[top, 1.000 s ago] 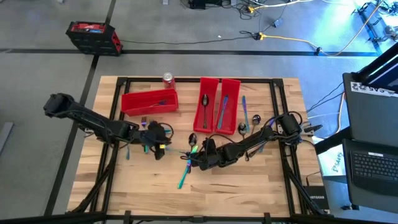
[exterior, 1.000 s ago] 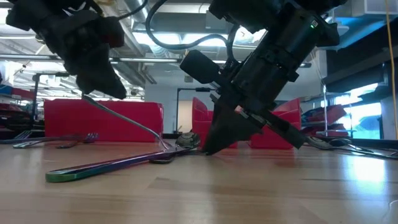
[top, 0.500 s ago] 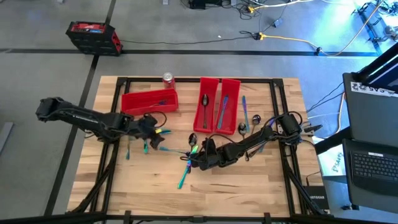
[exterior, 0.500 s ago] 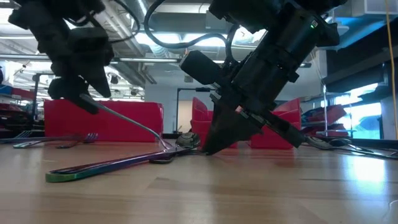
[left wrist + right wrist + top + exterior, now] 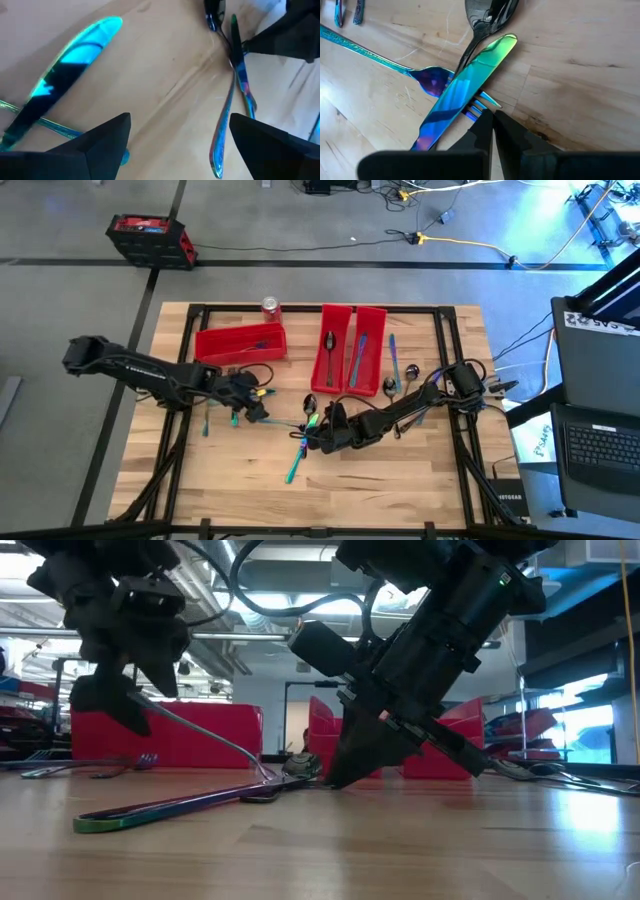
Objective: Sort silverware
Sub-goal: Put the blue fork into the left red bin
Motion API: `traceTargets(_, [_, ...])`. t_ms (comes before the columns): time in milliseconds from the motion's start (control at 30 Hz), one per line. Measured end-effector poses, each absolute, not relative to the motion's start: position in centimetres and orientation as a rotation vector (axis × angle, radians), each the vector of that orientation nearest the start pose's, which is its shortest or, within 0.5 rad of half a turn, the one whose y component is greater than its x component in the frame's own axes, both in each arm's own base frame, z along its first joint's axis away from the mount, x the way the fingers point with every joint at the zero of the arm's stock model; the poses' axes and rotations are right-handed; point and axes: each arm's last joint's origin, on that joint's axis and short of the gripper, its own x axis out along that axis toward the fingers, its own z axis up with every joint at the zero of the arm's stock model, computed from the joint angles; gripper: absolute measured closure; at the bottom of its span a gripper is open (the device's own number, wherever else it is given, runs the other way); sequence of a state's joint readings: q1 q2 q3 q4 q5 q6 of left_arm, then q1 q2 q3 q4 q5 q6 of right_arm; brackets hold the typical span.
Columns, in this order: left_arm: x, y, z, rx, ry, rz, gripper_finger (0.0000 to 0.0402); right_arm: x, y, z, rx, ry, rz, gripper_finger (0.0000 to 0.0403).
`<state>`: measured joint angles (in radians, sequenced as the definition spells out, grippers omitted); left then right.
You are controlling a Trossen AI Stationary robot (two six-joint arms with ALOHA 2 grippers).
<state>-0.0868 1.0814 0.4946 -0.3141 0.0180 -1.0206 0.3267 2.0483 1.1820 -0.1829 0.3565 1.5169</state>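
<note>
Iridescent silverware lies in a heap (image 5: 305,428) mid-table. My right gripper (image 5: 493,118) is shut, with its tips down on a fork (image 5: 431,80) that lies under a green-blue knife (image 5: 465,87) and beside a dark spoon (image 5: 487,15). The fork's handle (image 5: 200,730) slants up off the table toward my left gripper (image 5: 135,695). That gripper (image 5: 175,147) stands open above the wood, left of the heap. The handle's end lies by one of its fingers; I cannot tell whether they touch. A teal knife (image 5: 75,60) lies flat ahead of it. My right gripper's shut fingertips (image 5: 485,125) come down slanting on the fork's tines (image 5: 476,107), just past the knife's edge. I cannot tell whether the tines are pinched or only pressed. The tine end stays on the table and the handle tilts up toward the left.
A wide red bin (image 5: 240,343) and two narrow red bins (image 5: 331,360) (image 5: 366,350), which hold a few pieces, stand at the far side beside a red soda can (image 5: 270,307). More pieces lie right of the bins (image 5: 400,370). A long iridescent piece (image 5: 170,808) lies near the front.
My left gripper has opened and let go of the fork's raised handle end. It has rolled about its wrist and shifted a little. The fork's handle stays slanted up as before. My right gripper has kept still on the tines.
</note>
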Motion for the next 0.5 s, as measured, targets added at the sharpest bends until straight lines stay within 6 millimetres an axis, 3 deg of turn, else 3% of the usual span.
traceTargets(267, [19.9,-2.8,16.1,-0.928,0.986,0.299,0.0074,37.6,11.7,10.8,1.034,0.732,-0.73,0.0403])
traceTargets(500, [20.9,-3.0,16.0,-0.928,0.903,0.287,0.008,37.6,11.7,10.8,1.033,0.732,-0.729,0.0403])
